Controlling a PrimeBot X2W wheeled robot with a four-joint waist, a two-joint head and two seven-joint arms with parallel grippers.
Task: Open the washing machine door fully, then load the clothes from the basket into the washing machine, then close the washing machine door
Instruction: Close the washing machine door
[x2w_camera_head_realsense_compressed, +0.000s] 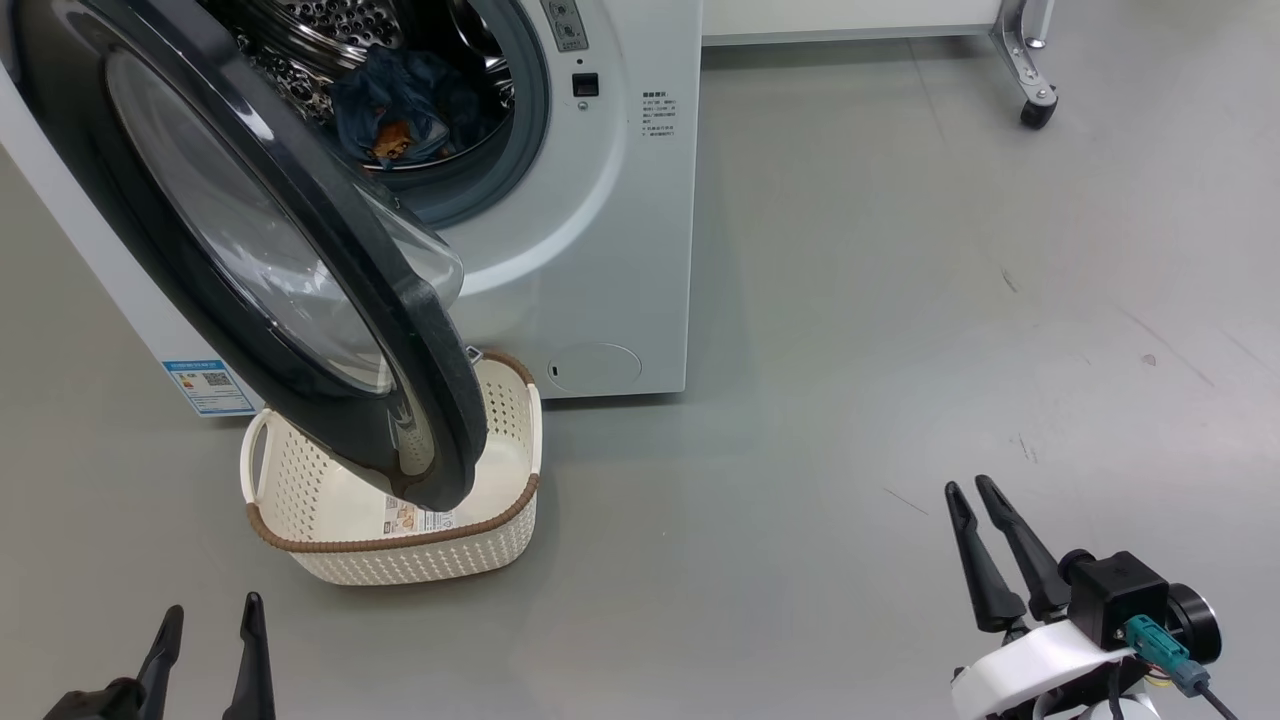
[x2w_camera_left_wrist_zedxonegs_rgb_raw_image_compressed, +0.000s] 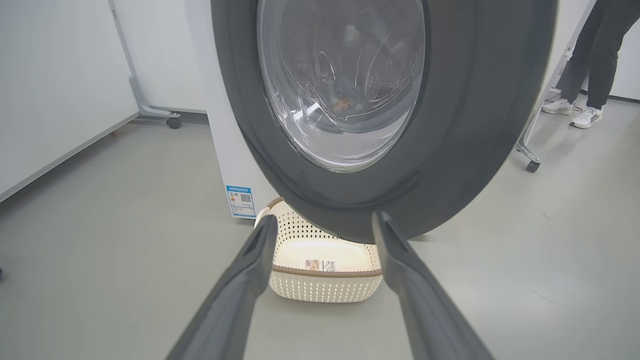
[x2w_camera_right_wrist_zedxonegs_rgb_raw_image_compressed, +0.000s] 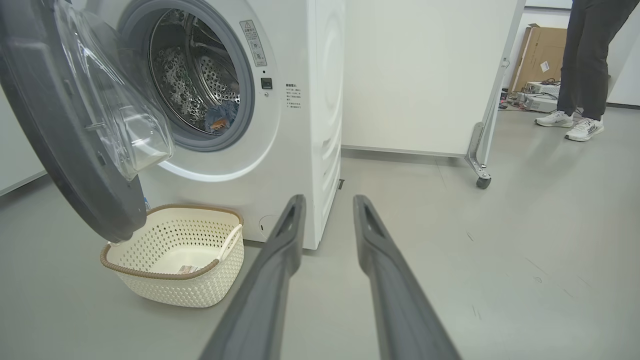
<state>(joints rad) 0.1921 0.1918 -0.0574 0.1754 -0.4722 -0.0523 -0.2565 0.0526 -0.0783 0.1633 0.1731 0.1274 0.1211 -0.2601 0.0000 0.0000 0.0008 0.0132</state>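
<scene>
The washing machine (x2w_camera_head_realsense_compressed: 620, 250) stands at the top of the head view with its drum exposed. The washing machine door (x2w_camera_head_realsense_compressed: 400, 330) is swung out on the left and hangs over the basket (x2w_camera_head_realsense_compressed: 400, 545). The clothes (x2w_camera_head_realsense_compressed: 400, 105), blue with orange patches, lie inside the drum. The basket holds nothing but its barcode sticker. My left gripper (x2w_camera_head_realsense_compressed: 213, 605) is open at the lower left, on the near side of the basket (x2w_camera_left_wrist_zedxonegs_rgb_raw_image_compressed: 325, 272) and below the door (x2w_camera_left_wrist_zedxonegs_rgb_raw_image_compressed: 475, 125). My right gripper (x2w_camera_head_realsense_compressed: 968, 485) is at the lower right above bare floor, its fingers (x2w_camera_right_wrist_zedxonegs_rgb_raw_image_compressed: 361, 200) a little apart with nothing between them.
A person's dark-trousered legs and white shoes (x2w_camera_right_wrist_zedxonegs_rgb_raw_image_compressed: 570, 120) stand at the far right. A white partition on a castered metal foot (x2w_camera_right_wrist_zedxonegs_rgb_raw_image_compressed: 482, 180) stands to the right of the machine. A cardboard box (x2w_camera_right_wrist_zedxonegs_rgb_raw_image_compressed: 542, 55) and cables lie behind it. Grey floor stretches to the right.
</scene>
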